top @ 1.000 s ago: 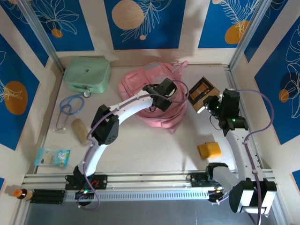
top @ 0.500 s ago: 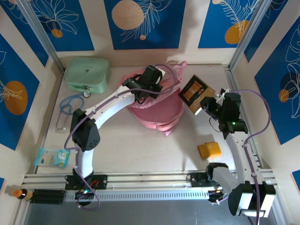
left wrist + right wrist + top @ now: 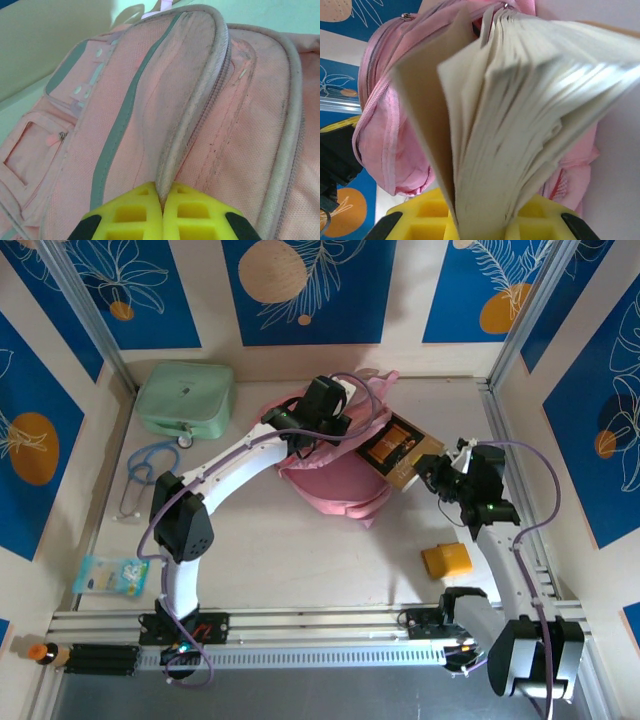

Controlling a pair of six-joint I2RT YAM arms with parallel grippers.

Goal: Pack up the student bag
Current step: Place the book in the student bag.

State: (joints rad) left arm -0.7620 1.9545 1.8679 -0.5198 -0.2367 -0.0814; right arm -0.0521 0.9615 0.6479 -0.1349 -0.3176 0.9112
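Observation:
The student bag (image 3: 340,480), pink with grey piping, lies mid-table. My left gripper (image 3: 312,436) is shut on a grey piped edge of the bag near its top and holds that edge raised; in the left wrist view the yellow fingertips (image 3: 162,202) pinch the piping of the bag (image 3: 210,100). My right gripper (image 3: 432,472) is shut on a thick book with a brown and gold cover (image 3: 398,450). The book's far end reaches over the bag's right side. In the right wrist view the book's pages (image 3: 520,110) fan upward from the gripper (image 3: 482,222), with the bag (image 3: 385,125) behind.
A mint-green case (image 3: 186,397) stands at the back left. A blue stethoscope (image 3: 148,468), a tan roll (image 3: 170,518) and a tissue packet (image 3: 111,575) lie along the left side. An orange block (image 3: 447,560) lies front right. Walls enclose the table on three sides.
My left gripper has pulled the bag's edge up and toward the back. My right gripper has carried the book leftward, from beside the bag to over its right side.

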